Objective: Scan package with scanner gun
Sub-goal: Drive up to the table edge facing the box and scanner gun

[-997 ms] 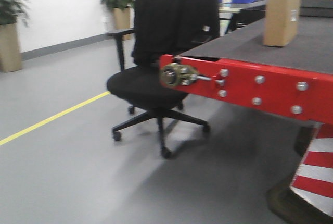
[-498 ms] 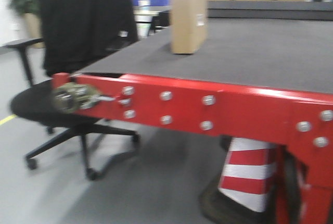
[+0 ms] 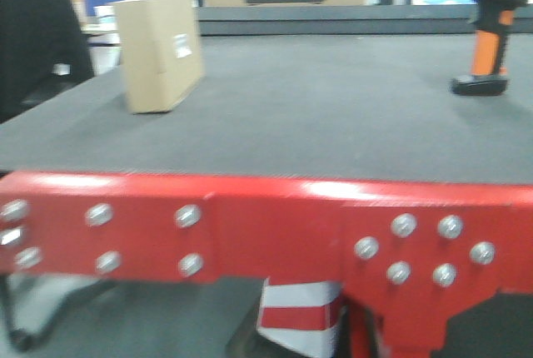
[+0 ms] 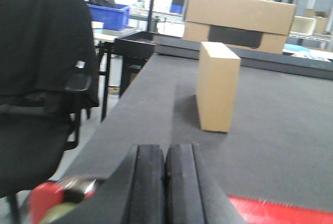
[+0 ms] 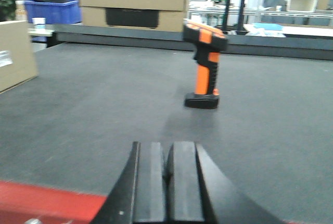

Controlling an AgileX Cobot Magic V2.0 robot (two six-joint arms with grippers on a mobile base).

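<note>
The package, a plain brown box with a small white label, stands upright on the dark grey table at the left; it also shows ahead of my left gripper as the package, and its edge as the package. The scanner gun stands on its black foot at the far right, orange handle up. In the right wrist view the scanner gun stands well ahead of my right gripper. Both grippers are shut on nothing, low at the table's red front edge.
A bigger cardboard box with a dark panel sits at the back of the table. A black office chair draped in black cloth stands left of the table. A blue bin is behind it. A red-and-white cone stands under the table.
The front view has swung right: the chair slid out to the left, the package moved left across the picture, and the scanner gun came into view at the right.
</note>
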